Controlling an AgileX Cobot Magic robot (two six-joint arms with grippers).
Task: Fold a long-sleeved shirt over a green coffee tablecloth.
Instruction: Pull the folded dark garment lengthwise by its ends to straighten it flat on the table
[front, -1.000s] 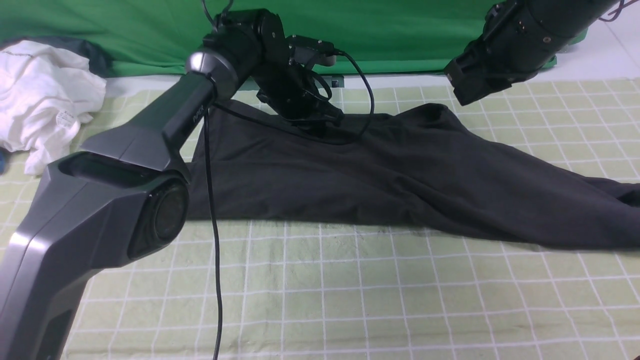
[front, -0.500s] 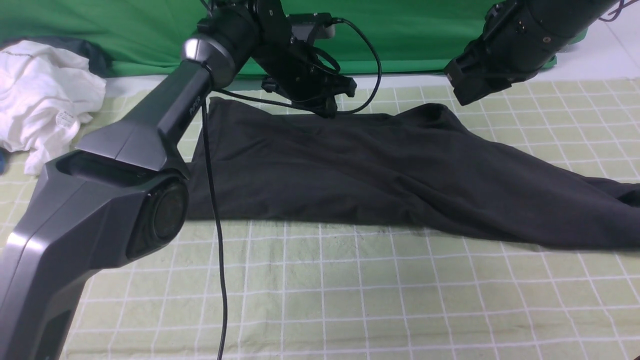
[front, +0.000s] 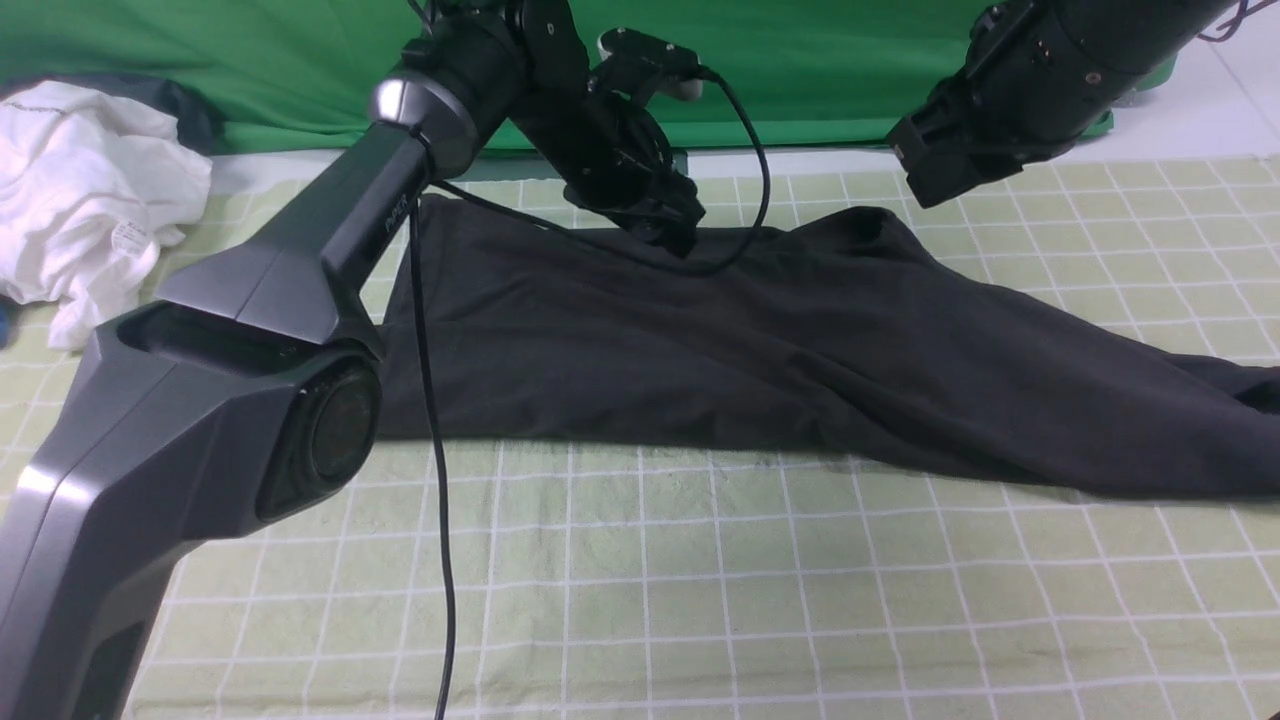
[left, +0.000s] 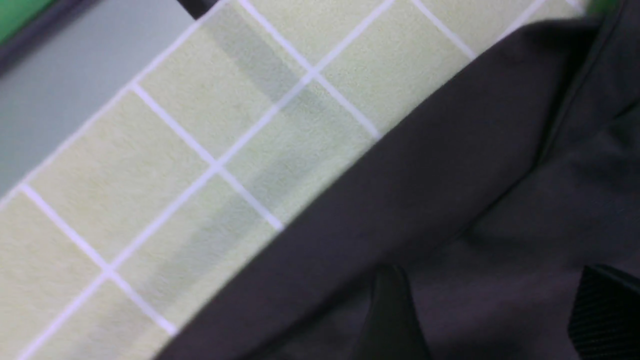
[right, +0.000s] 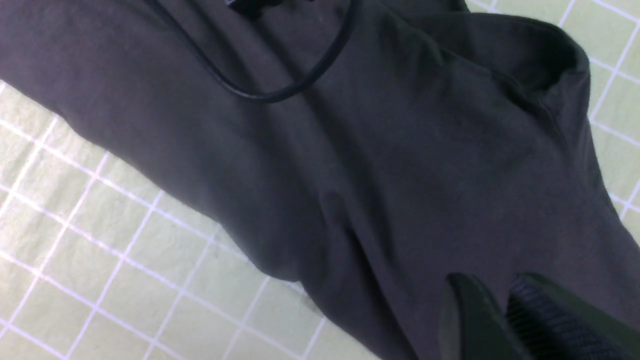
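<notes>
Long-sleeved shirt (front: 750, 340) is lying spread flat on the green coffee tablecloth (front: 700, 580), black fabric running wide across it. One sleeve is trailing off the shirt's body toward the robot's right side. No lettering is showing on the side that is facing up.

Left arm (front: 330, 230) is reaching over the shirt's far edge, wrist angled down. Left fingers (left: 392, 315) are standing wide apart, released and grasping nothing. In the left wrist view they are hanging just above the shirt's far hem, where black fabric is meeting the gridded cloth. Whether the tips are touching the fabric cannot be told.

Right arm (front: 1030, 80) is hanging high above the shirt's far right shoulder area, well clear of it. Right fingers (right: 467, 320) are drawn close together with only a slit between them, and they are gripping nothing. Shirt fabric is showing underneath them in the right wrist view.

Black cable (front: 440, 560) is dangling from the left arm, crossing the shirt's left end and running down over the tablecloth on the shirt's near side.

White garment (front: 80, 190) is sitting crumpled well off the shirt's left end. Plain deep green fabric (front: 250, 60) is hanging behind the shirt's far edge.
</notes>
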